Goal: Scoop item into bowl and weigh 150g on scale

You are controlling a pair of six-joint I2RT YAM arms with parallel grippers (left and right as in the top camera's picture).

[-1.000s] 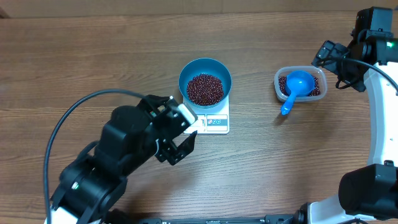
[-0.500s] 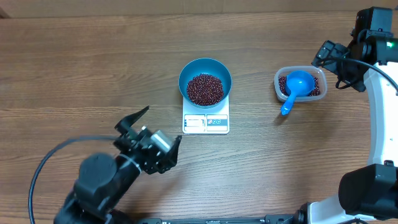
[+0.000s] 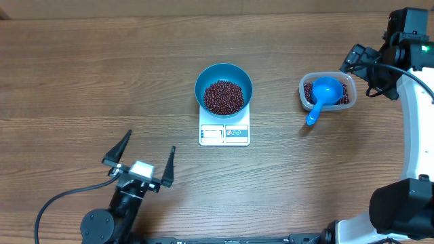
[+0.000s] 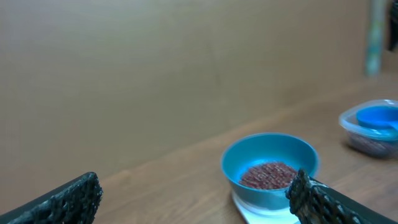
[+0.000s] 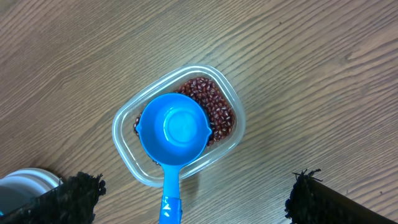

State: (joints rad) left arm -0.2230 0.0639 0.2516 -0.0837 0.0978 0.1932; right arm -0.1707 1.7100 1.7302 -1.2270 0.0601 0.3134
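Nearest, the left hand (image 3: 150, 141) stood open and empty; ahead-right, the scale (image 3: 224, 135) bore the bowl (image 3: 201, 85) of beans (image 3: 223, 97); farthest, the open, empty right hand (image 5: 196, 180) hung over the tub (image 3: 302, 88), the scoop (image 3: 325, 90) handle pointing nearward.

One bowl (image 3: 224, 71), one scale (image 3: 224, 134), one tub (image 3: 302, 93), one scoop (image 3: 324, 91) — beans (image 3: 224, 97) beyond counting.

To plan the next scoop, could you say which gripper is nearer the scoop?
Right. The right gripper is above the scoop; the left gripper is far off, beyond the scale.
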